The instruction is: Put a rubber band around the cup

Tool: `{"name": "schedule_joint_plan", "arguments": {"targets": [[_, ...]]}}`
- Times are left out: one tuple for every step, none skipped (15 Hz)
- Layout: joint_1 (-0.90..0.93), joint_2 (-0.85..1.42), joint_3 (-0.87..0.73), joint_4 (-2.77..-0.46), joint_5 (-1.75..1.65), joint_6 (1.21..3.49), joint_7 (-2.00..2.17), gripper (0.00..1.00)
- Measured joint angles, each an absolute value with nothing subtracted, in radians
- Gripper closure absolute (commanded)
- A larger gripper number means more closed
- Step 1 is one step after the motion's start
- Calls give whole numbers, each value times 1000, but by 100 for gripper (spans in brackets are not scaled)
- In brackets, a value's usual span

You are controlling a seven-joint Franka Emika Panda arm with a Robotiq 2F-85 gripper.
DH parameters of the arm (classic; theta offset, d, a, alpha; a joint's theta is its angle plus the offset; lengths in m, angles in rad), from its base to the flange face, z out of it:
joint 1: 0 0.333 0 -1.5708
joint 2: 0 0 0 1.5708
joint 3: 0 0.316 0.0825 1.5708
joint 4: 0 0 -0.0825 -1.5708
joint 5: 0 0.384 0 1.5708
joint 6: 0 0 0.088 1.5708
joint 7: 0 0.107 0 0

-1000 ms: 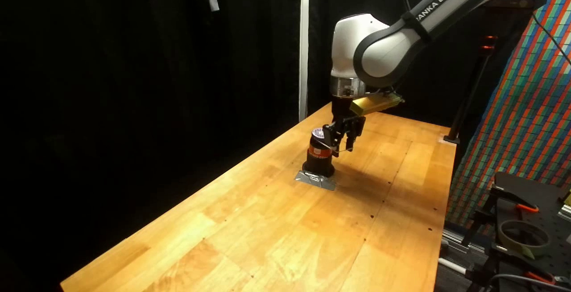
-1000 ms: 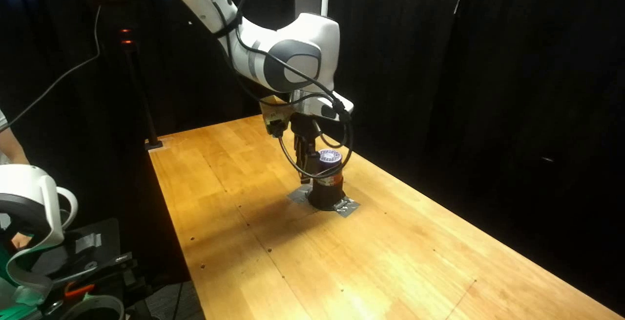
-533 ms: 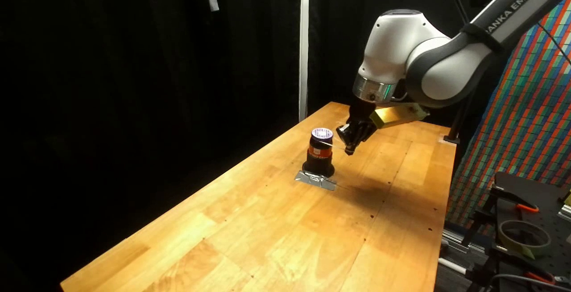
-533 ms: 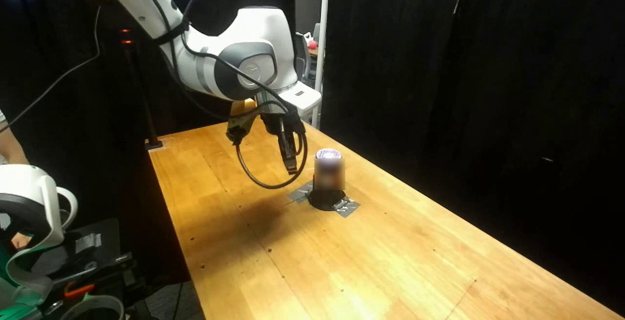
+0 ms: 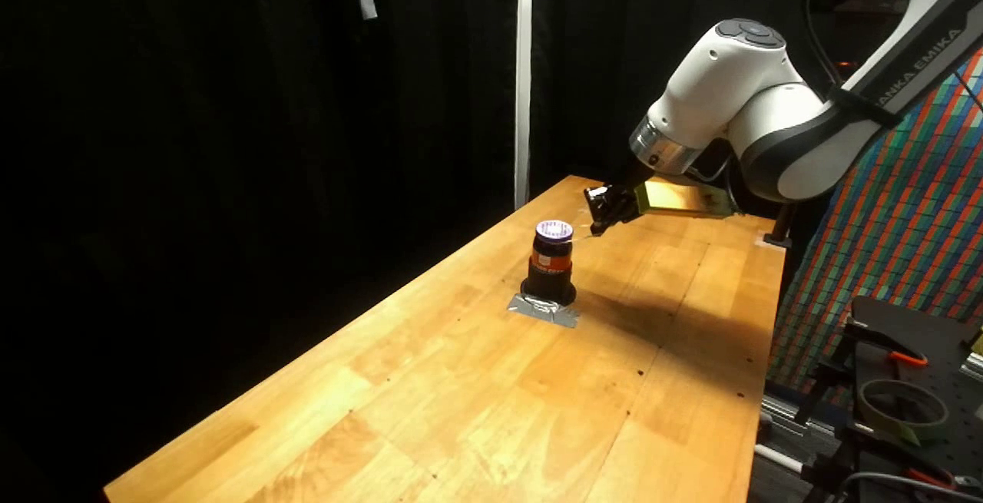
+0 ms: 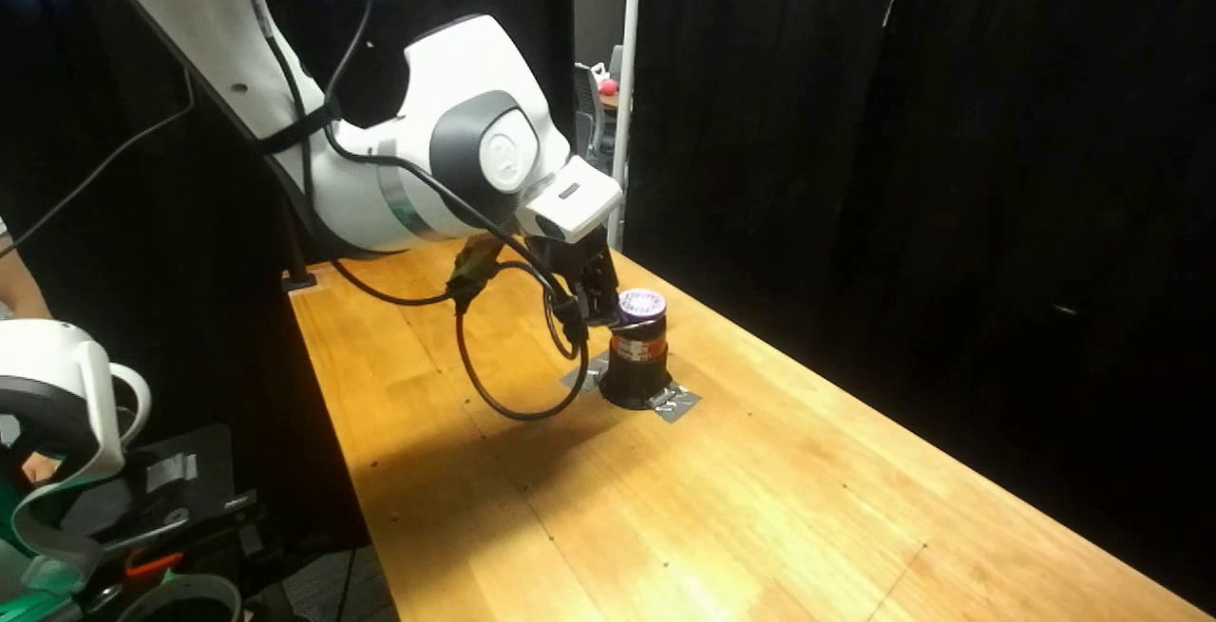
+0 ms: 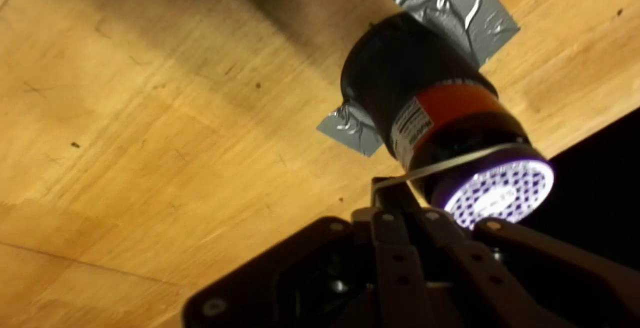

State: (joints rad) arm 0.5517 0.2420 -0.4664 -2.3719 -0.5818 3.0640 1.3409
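Observation:
The cup (image 7: 452,102), dark with a red-orange label and a pale patterned top, stands upright on the table in both exterior views. A pale rubber band (image 7: 450,164) crosses the cup's upper side just below the lid and stretches over to my gripper (image 7: 397,193). The fingertips are together, and the band wraps over their outer side rather than being pinched between them. In an exterior view the gripper (image 5: 597,228) is tilted beside the cup at about lid height, with a thin strand of band joining the two. The band's far side around the cup is hidden.
Silver tape (image 7: 450,10) fixes the cup's dark base to the wooden table (image 5: 461,411). A cable loop (image 6: 522,413) hangs from the arm near the cup. Beyond the table edge lies a side cart with a tape roll (image 5: 902,411). A black post (image 5: 782,228) stands at a table corner.
The jaws, apart beside the cup a second ago, have come together. The gripper drew away from the cup, then rose and tilted, with the band stretched between them. The cup has stayed put.

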Motion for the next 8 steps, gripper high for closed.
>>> {"name": "schedule_joint_plan", "arguments": {"targets": [[606, 251, -541, -2360, -633, 3079, 1409, 95], [669, 265, -619, -2346, -680, 3095, 1481, 95], [735, 281, -693, -2335, -721, 3109, 1549, 94], [808, 301, -765, -2329, -760, 3122, 1621, 96], [873, 321, -824, -2326, -792, 3131, 1687, 95], [936, 344, -875, -2326, -816, 3135, 1748, 94], [993, 366, -915, -2326, -826, 3138, 1796, 94], [1042, 389, -947, -2328, -832, 3139, 1838, 95]]}}
